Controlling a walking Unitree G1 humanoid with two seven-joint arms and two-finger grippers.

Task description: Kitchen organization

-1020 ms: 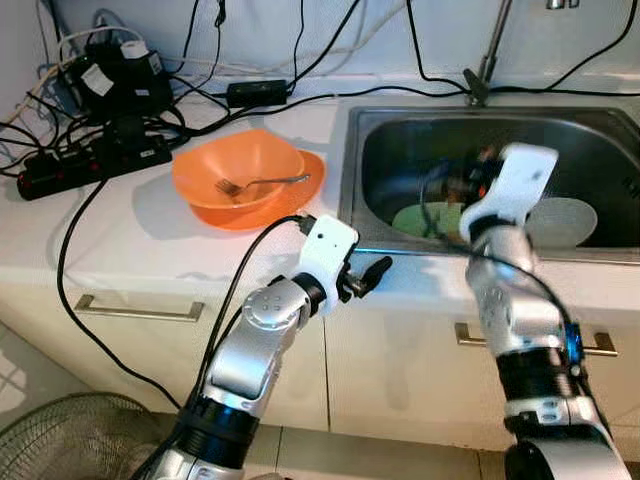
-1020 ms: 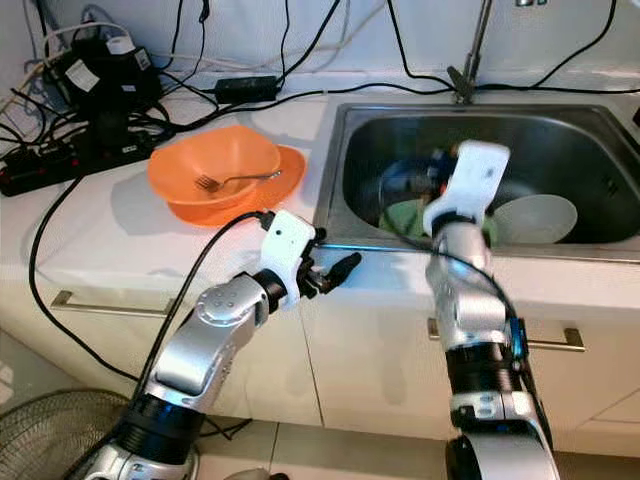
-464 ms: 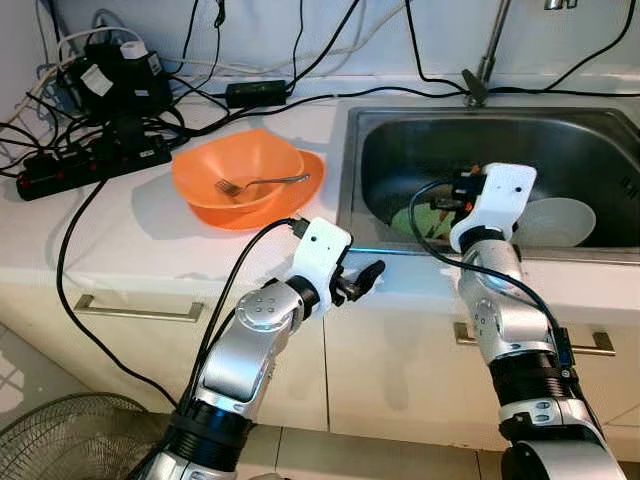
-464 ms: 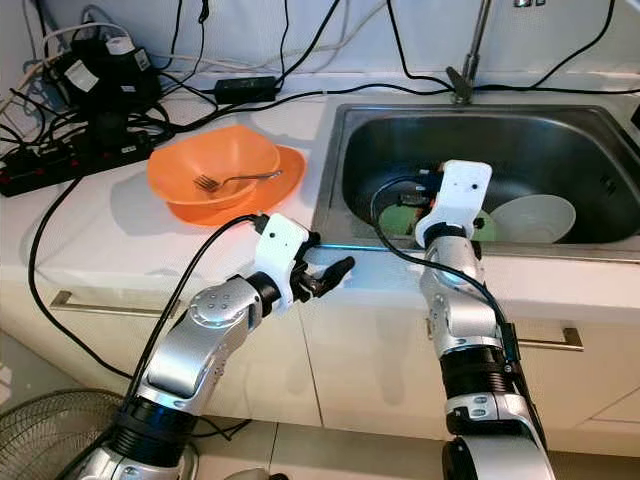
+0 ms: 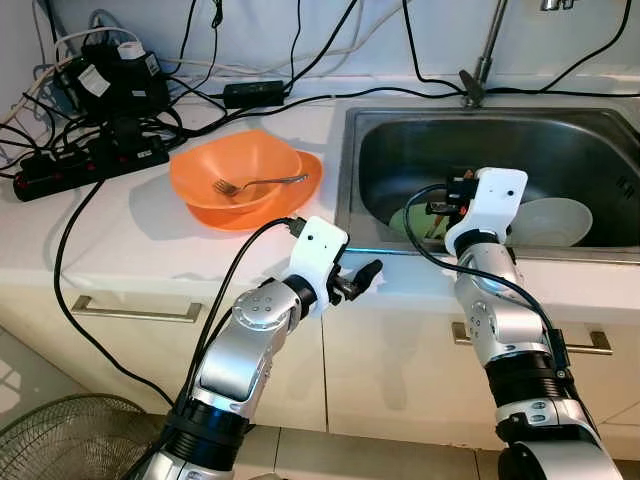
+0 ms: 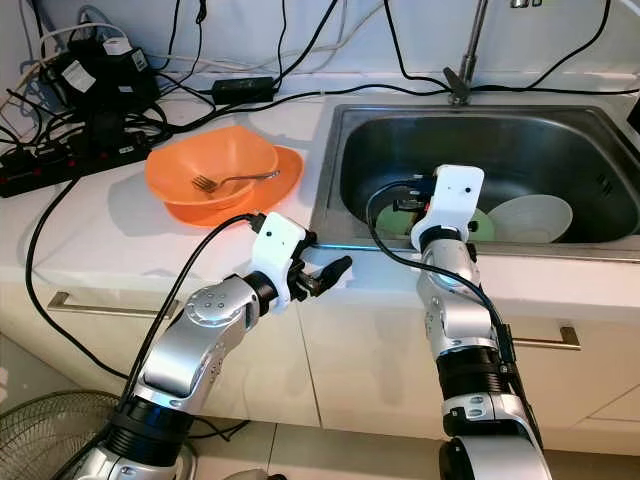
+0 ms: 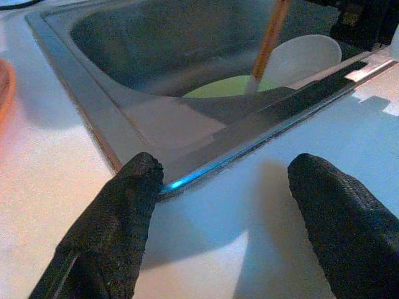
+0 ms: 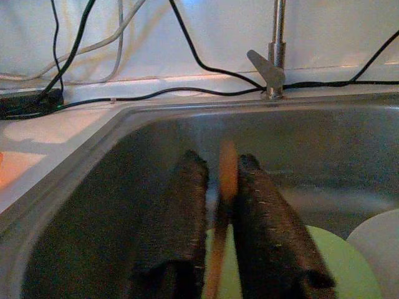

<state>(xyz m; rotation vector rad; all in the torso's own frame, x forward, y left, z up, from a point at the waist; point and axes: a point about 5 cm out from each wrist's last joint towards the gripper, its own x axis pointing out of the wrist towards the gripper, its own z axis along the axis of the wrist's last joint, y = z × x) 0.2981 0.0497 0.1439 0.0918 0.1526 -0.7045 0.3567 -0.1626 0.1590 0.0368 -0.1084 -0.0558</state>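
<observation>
A: Chopstick [image 8: 225,180] pinched in your right claw [image 8: 219,187] over the sink [image 5: 400,130], above the green plate [image 7: 224,87].

B: Left claw [image 7: 218,205]?

A: Wide, empty, on the worktop [image 5: 130,240] edge. Let the stick go in the sink, then lift the empty right claw away.
</observation>
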